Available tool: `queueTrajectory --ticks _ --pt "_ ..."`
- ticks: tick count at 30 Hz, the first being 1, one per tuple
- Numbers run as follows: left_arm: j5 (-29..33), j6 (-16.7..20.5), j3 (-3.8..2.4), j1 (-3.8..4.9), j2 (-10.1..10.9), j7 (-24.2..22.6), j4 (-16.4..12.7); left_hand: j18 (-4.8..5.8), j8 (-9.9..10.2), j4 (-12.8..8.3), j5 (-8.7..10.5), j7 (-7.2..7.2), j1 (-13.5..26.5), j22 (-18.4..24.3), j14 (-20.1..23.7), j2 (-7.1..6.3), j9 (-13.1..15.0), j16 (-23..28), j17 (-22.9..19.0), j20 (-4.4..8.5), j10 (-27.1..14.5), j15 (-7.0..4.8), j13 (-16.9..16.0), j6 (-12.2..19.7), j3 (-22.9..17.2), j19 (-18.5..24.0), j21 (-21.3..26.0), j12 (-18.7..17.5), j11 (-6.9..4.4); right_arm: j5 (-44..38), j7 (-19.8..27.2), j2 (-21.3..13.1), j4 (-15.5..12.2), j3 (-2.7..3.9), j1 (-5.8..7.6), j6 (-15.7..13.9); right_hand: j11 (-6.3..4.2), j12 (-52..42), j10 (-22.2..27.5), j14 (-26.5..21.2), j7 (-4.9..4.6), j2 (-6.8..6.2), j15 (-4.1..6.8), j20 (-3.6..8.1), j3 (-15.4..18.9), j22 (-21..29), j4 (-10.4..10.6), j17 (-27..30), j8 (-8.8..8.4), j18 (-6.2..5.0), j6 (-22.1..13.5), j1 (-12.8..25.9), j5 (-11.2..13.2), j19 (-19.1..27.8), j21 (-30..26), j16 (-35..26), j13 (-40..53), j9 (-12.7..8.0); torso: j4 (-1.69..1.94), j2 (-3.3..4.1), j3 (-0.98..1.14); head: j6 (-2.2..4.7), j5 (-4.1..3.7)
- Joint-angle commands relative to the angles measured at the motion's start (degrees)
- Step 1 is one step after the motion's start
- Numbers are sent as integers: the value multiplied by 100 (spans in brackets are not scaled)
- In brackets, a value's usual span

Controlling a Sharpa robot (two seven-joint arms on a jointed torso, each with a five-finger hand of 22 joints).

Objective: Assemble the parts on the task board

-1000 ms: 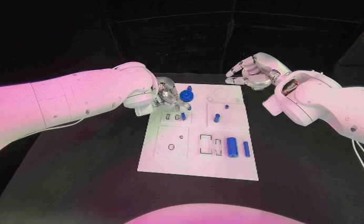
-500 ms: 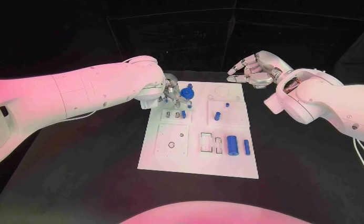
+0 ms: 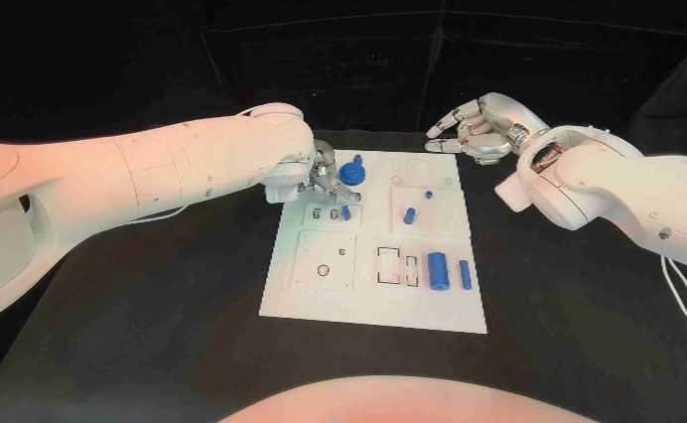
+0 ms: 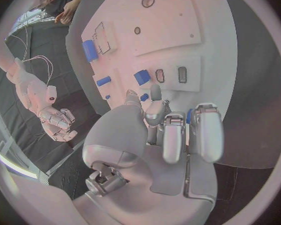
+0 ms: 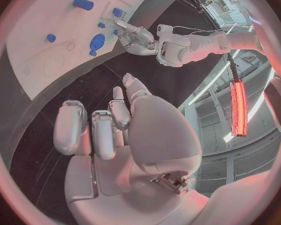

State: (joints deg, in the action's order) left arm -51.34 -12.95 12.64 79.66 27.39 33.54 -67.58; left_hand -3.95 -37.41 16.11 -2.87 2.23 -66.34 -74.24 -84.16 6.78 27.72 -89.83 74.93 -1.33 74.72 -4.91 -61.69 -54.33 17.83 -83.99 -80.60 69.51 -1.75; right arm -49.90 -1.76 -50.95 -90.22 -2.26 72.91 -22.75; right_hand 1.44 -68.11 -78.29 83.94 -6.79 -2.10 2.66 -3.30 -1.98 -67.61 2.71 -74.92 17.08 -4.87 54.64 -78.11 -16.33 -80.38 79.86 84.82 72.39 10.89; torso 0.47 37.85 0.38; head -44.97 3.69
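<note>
Head view first: the white task board [image 3: 379, 244] sits in the middle of the black counter [image 3: 172, 344], and the left hand [image 3: 324, 183] is down over its upper left corner, fingers bunched just beside a blue gear-shaped part [image 3: 352, 175]. There's a gap between them, so it's not gripping that part or touching it. Just below the fingers there's a small blue peg [image 3: 345, 212], and toward the centre a short blue piece [image 3: 410, 215] with a tiny blue dot [image 3: 428, 195] above it. Lower right of the board has a fat blue cylinder [image 3: 438, 272] and a thin blue rod [image 3: 464, 276] side by side. The right hand [image 3: 480, 135] hangs off the board past its top right corner, fingers loosely curled, nothing in it. Left wrist view: the left hand [image 4: 172, 135] takes up the middle, fingertips down on the task board [image 4: 172, 30], with a bit of blue showing between the fingers, and the grasp itself is hidden. A blue peg [image 4: 142, 77] sits just past the fingertips, and the fat cylinder [image 4: 89, 50] is further off at upper left. The right hand [image 4: 56, 122] shows at the left of the frame. Right wrist view: the right hand [image 5: 115, 130] is empty, fingers partly curled, apart from the task board [image 5: 47, 45] in the upper left of the frame. The gear part [image 5: 97, 43] shows there with the left hand [image 5: 135, 39] right beside it.
</note>
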Motion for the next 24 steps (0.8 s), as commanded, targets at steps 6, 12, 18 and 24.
queueTrajectory --ticks 6,12,18,24 --pt "-49 -211 21 -1 -64 42 70 78 -35 -14 14 -4 -10 -4 -584 -12 13 -17 1507 48 30 -40 -10 41 24 -87 -32 24 -5 23 49 21 2 3 12 13 43 -29 -13 404 -8 60 -29 -33 29 -8 -12 -491 0 45 -47 25 -44 0 -22 19 8 13 14 -5 7 -30 -26" --pt "-49 -275 25 -5 -95 33 65 78 -48 -20 13 -5 -24 -8 -584 -5 28 -17 1507 48 30 -41 -12 47 22 -86 -34 27 -6 23 53 53 27 3 12 14 44 -28 -11 401 -8 63 -30 -34 29 -2 -13 -479 2 44 -48 22 -47 2 -24 13 6 14 12 -2 8 -45 -25" --pt "-48 -335 26 -12 -114 5 52 76 -76 -39 11 -6 -64 -2 -584 17 62 -17 1507 47 28 -40 -11 66 11 -79 -31 29 -6 23 39 80 55 3 12 34 44 -28 -11 401 -8 63 -30 -34 29 -2 -13 -479 2 44 -48 22 -47 2 -24 13 6 14 9 -1 3 -61 -39" --pt "-46 -334 26 -25 -163 -51 81 60 -94 -66 10 2 -109 73 -584 24 94 -17 1507 44 -18 -36 54 108 5 -46 15 -19 0 23 -9 102 64 2 12 87 49 -36 -11 401 -13 75 -33 -38 37 -2 3 -478 8 44 -50 38 -44 2 -24 13 9 19 19 -5 8 -71 -55"
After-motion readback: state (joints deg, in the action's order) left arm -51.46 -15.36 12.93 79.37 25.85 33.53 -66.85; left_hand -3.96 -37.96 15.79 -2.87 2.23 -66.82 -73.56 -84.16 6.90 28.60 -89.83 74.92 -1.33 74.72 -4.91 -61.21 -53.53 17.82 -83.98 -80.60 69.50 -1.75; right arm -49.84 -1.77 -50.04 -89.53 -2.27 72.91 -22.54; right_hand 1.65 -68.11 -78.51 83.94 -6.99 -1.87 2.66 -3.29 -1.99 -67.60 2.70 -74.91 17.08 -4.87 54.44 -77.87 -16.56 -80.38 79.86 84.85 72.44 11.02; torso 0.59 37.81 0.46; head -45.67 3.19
